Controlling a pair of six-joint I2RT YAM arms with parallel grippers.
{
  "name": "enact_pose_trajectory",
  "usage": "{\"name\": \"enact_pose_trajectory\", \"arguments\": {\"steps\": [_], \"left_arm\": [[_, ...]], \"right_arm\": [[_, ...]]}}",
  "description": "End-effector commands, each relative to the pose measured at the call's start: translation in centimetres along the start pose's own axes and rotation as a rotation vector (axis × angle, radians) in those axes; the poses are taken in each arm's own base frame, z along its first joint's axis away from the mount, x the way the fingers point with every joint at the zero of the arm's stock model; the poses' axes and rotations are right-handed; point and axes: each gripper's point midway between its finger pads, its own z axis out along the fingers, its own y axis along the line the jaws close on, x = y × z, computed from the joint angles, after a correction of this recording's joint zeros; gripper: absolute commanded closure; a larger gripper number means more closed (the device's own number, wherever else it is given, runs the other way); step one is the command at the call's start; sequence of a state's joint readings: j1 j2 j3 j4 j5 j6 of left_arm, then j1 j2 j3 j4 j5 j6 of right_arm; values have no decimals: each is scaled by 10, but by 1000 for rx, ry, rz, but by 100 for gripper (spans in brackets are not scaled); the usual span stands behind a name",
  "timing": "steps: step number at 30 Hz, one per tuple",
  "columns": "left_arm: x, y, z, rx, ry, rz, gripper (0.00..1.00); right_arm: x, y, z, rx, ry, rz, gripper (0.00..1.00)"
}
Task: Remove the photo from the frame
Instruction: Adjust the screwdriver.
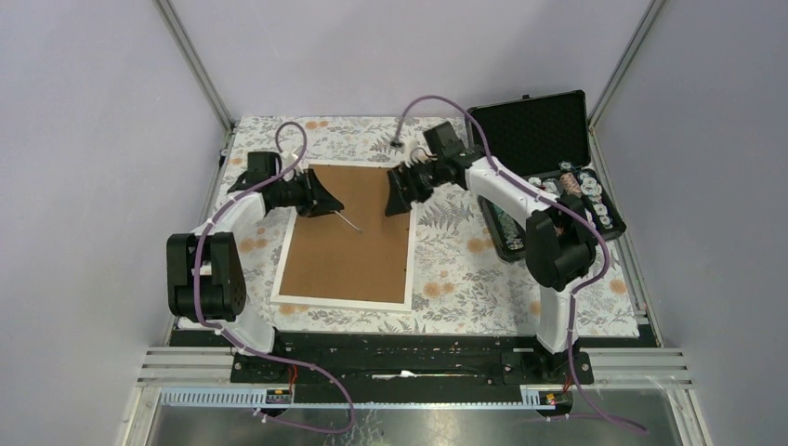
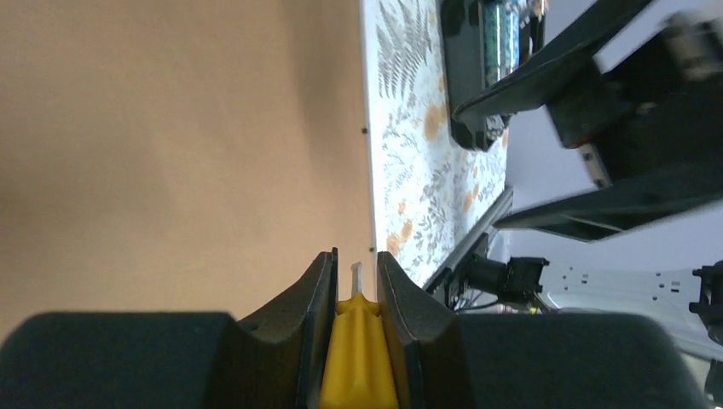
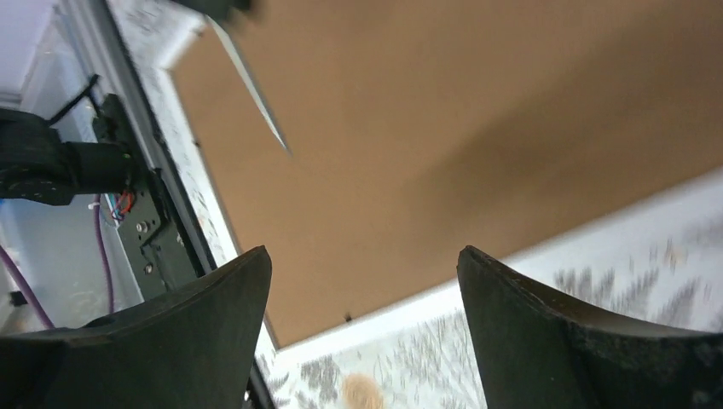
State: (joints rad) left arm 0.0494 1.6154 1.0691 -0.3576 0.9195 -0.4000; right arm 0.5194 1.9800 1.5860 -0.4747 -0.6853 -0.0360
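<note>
The frame (image 1: 346,242) lies face down on the floral cloth, brown back (image 2: 170,153) up and thin white border around it. The photo is hidden under that back. My left gripper (image 1: 325,203) hovers over the frame's upper left part, shut on a yellow-handled screwdriver (image 2: 356,358). The screwdriver's thin metal shaft (image 1: 349,223) slants out over the brown board. My right gripper (image 1: 398,197) stands open over the frame's upper right edge. Its fingers straddle the white border (image 3: 409,315) with nothing between them. The shaft tip (image 3: 251,85) shows in the right wrist view.
An open black foam-lined case (image 1: 539,130) stands at the back right, with a tray of small parts (image 1: 576,195) in its lower half. The floral cloth (image 1: 465,269) covers the table. Metal rails (image 1: 418,367) run along the near edge.
</note>
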Motion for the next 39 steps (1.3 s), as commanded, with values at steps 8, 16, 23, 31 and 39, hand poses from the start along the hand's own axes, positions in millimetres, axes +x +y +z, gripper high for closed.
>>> {"name": "enact_pose_trajectory", "arguments": {"steps": [8,16,23,31,39], "left_arm": [[0,-64,16,160,1,70,100],[3,-78,15,221,20,75,100],[8,-78,13,223,26,71,100],[5,-70,9,209,22,50,100],[7,-75,10,238,37,42,100]], "right_arm": [[-53,109,36,-168,-104,-411,20],[-35,74,63,4,-48,-424,28],[-35,62,59,73,-53,-444,34],[-57,74,8,-31,-141,-369,34],[-67,52,14,13,-136,-387,30]]}}
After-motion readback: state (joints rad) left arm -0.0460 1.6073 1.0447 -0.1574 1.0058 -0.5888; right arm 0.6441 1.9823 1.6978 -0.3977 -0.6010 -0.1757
